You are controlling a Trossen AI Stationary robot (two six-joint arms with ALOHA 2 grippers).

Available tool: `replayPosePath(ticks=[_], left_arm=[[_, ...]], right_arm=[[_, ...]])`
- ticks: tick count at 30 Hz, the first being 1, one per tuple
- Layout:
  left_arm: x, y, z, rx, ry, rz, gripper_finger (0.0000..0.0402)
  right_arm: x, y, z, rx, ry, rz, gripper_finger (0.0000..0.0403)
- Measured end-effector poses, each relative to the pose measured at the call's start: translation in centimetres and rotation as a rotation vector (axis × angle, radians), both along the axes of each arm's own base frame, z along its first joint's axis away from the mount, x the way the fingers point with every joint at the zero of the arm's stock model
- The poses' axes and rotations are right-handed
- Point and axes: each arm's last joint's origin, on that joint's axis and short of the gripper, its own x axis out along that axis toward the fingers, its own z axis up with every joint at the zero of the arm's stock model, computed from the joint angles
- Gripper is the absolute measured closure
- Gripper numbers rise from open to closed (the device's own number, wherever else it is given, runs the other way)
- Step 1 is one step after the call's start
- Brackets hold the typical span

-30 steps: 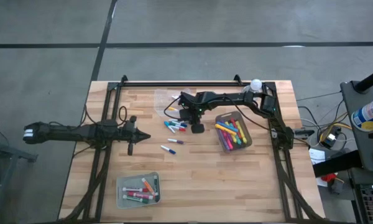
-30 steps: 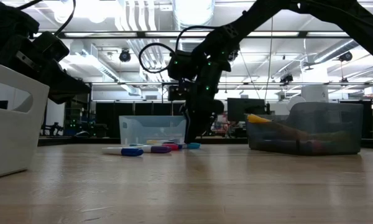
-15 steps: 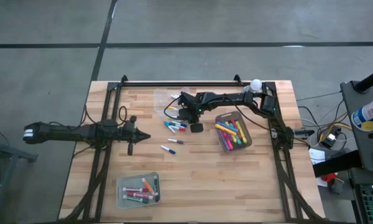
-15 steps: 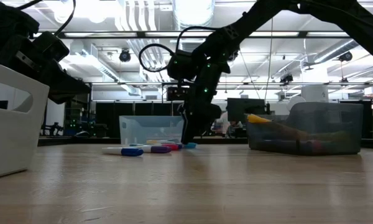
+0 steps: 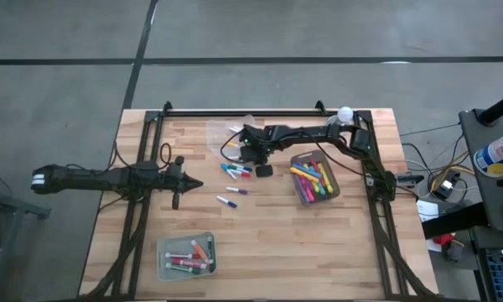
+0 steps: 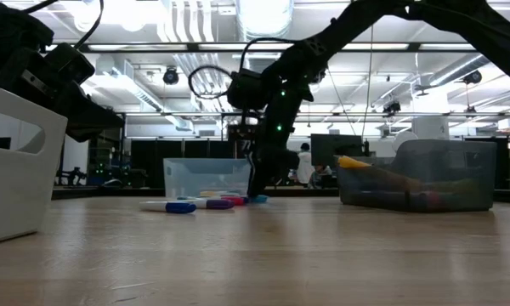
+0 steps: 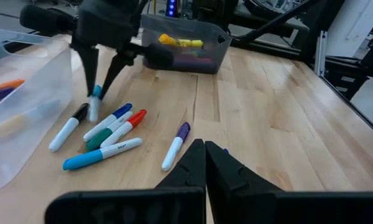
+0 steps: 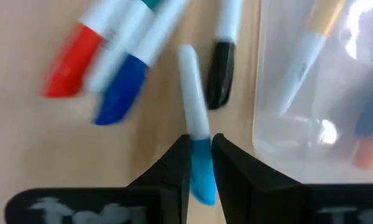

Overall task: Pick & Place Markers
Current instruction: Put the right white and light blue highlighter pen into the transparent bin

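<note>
Several loose markers point(image 5: 235, 171) lie on the wood in the middle of the table, also in the left wrist view point(image 7: 115, 134). My right gripper point(image 5: 247, 159) reaches from the right and stands over the far end of this cluster, shut on a white marker with a light-blue cap point(image 8: 196, 124). A black-capped marker point(image 8: 221, 78) lies right beside it. Two more markers point(image 5: 231, 196) lie nearer the table's middle. My left gripper point(image 5: 191, 184) is shut and hovers left of the cluster, touching nothing. My right gripper pinches the white marker at its light-blue cap point(image 8: 201, 158), one finger on either side. The fingers point(image 7: 90, 68) come from above, pointing down, across the marker. The white body point(image 7: 93, 111) appears to lie on the table beside the other markers.
A grey bin point(image 5: 314, 178) holding coloured markers stands right of the cluster. A clear bin point(image 5: 222, 134) sits just beyond it toward the far edge, and another clear bin point(image 5: 187, 256) with markers is near the front edge. Bare wood lies between them.
My right gripper has shifted a little toward the table's left and far side and come down onto the far end of the marker cluster. The markers and the bins lie as before, except the clear bin at the far side, which has shifted slightly.
</note>
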Motion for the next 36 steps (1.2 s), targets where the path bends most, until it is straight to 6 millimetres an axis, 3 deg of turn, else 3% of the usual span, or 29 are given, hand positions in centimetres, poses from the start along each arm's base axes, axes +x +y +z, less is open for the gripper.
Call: replayPosePath(ticks=[10,19,27,36], left_arm=[[0.0,0.0,0.0,0.0,0.0,0.0,0.0401],[0.0,0.0,0.0,0.0,0.0,0.0,0.0401],[0.0,0.0,0.0,0.0,0.0,0.0,0.0401],[0.0,0.0,0.0,0.0,0.0,0.0,0.0401]], right_arm=[[0.2,0.0,-1.0,-0.021,0.023,-0.079,0.0328],[0.2,1.1,-0.5,0.029,0.074,-0.077,0.038],[1.1,3.5,1.4,0.064,0.129,-0.068,0.0394],[2.4,6.6,5.0,0.051,0.087,0.005,0.0396]])
